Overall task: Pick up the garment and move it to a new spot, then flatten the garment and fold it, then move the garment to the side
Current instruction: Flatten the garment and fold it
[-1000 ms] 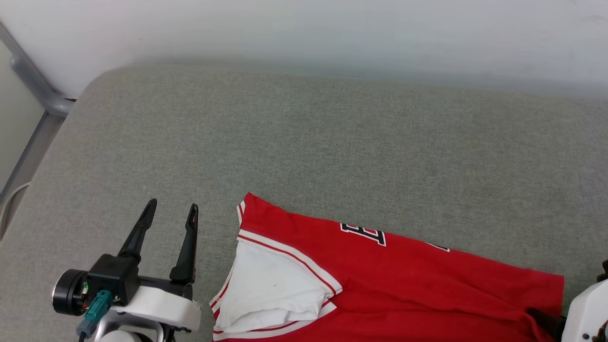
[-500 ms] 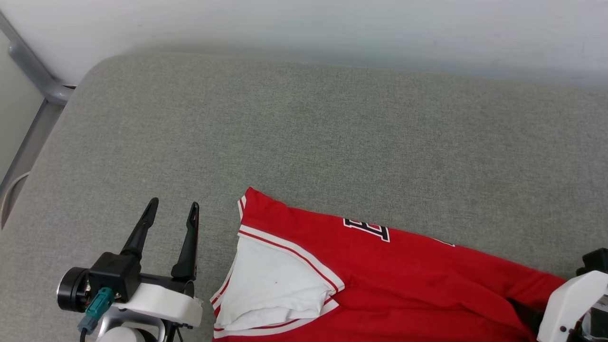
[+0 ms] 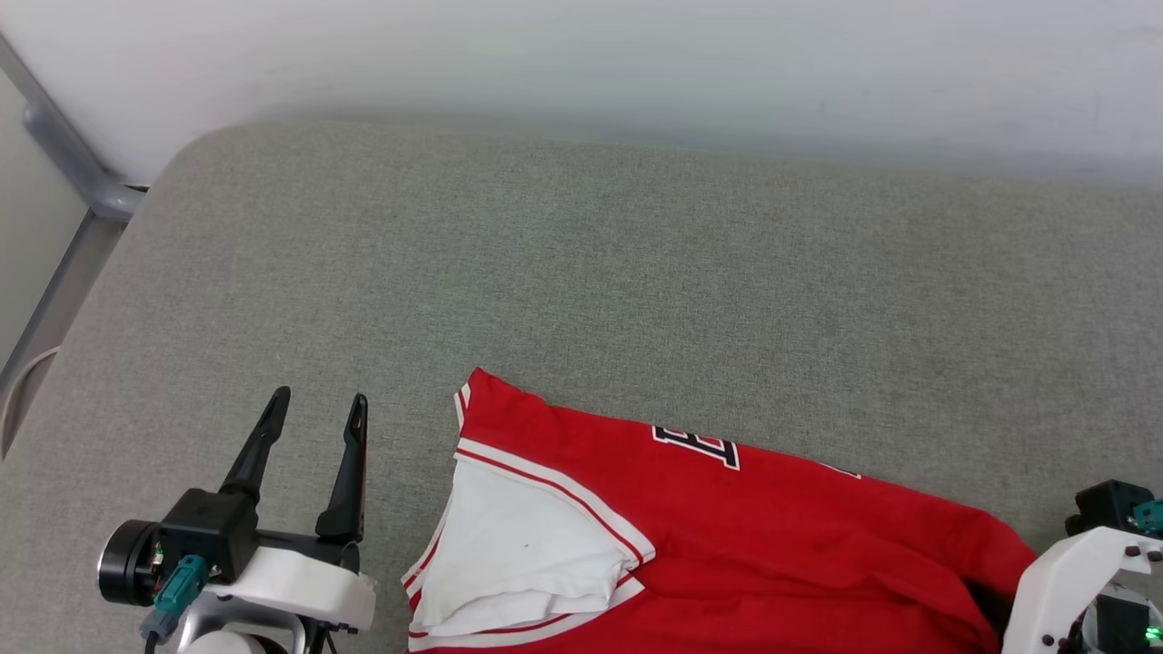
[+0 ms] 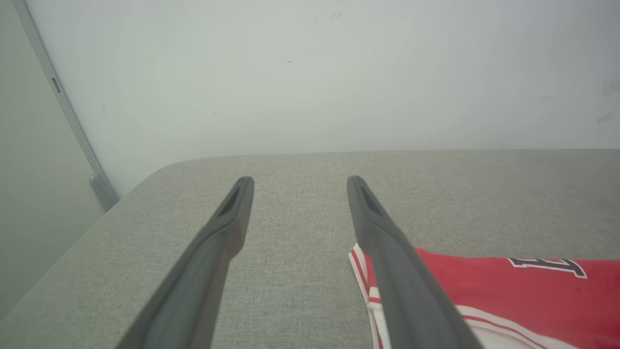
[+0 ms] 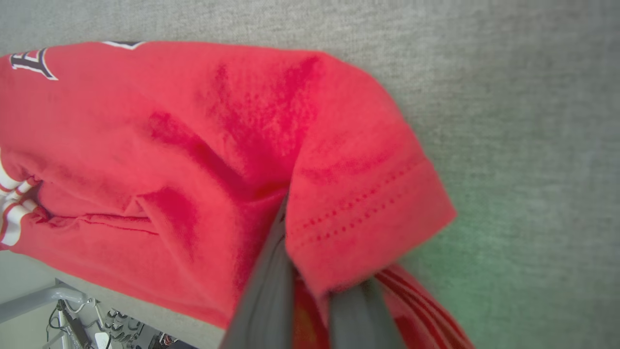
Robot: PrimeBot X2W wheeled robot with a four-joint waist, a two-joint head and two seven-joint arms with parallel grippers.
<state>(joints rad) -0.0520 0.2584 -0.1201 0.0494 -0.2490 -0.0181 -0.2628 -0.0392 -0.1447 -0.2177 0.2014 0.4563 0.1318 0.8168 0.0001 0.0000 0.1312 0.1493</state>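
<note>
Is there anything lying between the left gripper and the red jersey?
Nothing visible: just grey cushion separates the open left gripper from the garment, whose white-trimmed edge lies nearest. The right gripper is shut on its hem.

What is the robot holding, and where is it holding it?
The right gripper is pinched shut on the red garment, at its stitched hem corner. The left gripper is open and holds nothing.
</note>
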